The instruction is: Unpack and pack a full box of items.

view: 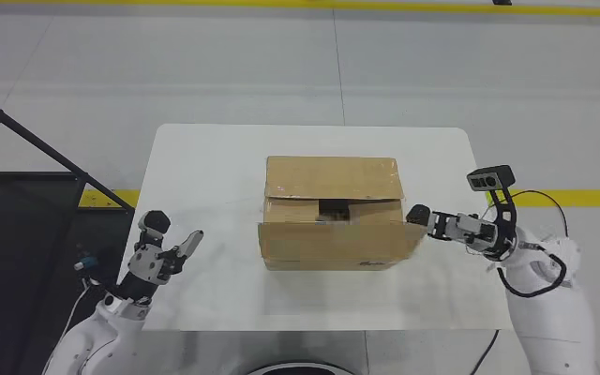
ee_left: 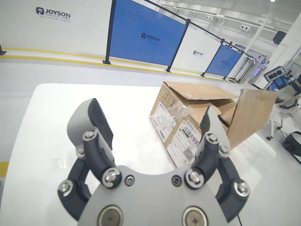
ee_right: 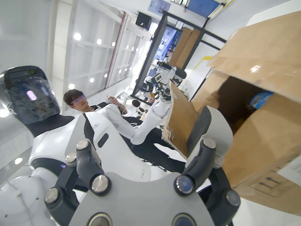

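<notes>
A brown cardboard box (view: 328, 246) stands in the middle of the white table (view: 216, 169), its top flaps partly raised over a dark gap (view: 333, 208). My right gripper (view: 419, 217) is at the box's right end, open. In the right wrist view the gripper (ee_right: 145, 114) has the edge of a raised side flap (ee_right: 178, 118) lying against one finger pad (ee_right: 200, 123), and something blue (ee_right: 261, 98) shows inside the box (ee_right: 265, 55). My left gripper (view: 173, 246) hovers open over the table's front left, well clear of the box (ee_left: 164, 102). Nothing sits between the fingers of the left gripper (ee_left: 151, 106).
A black metal frame (view: 37, 234) stands just off the table's left edge. Loose clear tape (ee_left: 176, 106) sticks up from the box's labelled end. Bare table surface lies to the left, behind and in front of the box.
</notes>
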You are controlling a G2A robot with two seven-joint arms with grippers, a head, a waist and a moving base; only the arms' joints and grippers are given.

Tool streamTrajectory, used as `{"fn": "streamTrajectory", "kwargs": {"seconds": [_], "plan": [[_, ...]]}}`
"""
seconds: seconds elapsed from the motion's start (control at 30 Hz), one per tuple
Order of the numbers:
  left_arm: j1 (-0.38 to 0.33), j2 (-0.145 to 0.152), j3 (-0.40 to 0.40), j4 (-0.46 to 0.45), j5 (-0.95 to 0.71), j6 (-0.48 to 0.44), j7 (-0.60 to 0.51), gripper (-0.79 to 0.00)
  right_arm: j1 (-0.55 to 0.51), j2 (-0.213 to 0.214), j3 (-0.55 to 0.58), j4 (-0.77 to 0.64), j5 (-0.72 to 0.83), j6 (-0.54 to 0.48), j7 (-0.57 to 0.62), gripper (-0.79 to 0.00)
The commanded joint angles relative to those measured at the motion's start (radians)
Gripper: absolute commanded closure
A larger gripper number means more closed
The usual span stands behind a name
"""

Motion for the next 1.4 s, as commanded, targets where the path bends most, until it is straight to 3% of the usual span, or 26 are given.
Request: {"fn": "streamTrajectory", "kwargs": {"seconds": [0.0, 0.37, 0.67, 0.83, 1.0, 1.13, 1.37], "plan": [[0.0, 0.001, 0.008, -0.008, 0.016, -0.027, 0.002, -0.785, -0.021, 0.005, -0.002, -0.036, 0.03, 0.013, 0.013, -0.785], [0.0, 0.011, 0.066, -0.016, 0.204, -0.207, -0.011, -0.785, -0.142, 0.088, -0.051, -0.233, -0.071, 0.012, 0.013, -0.785], [-0.022, 0.016, 0.131, 0.028, 0.311, -0.247, -0.026, -0.785, -0.174, 0.143, -0.117, -0.308, -0.232, -0.017, -0.016, -0.785], [-0.038, 0.017, 0.157, 0.053, 0.369, -0.216, -0.029, -0.785, -0.137, 0.15, -0.11, -0.179, -0.074, -0.078, -0.078, -0.785], [-0.05, 0.019, 0.168, 0.073, 0.382, -0.21, -0.029, -0.785, -0.031, 0.133, -0.144, 0.01, 0.106, -0.056, -0.117, -0.785], [-0.056, 0.02, 0.173, 0.087, 0.387, -0.184, -0.029, -0.785, 0.048, 0.124, -0.178, 0.108, 0.104, -0.011, -0.173, -0.785], [-0.056, 0.02, 0.173, 0.087, 0.387, -0.184, -0.029, -0.785, 0.048, 0.124, -0.178, 0.108, 0.104, -0.011, -0.173, -0.785]]}}
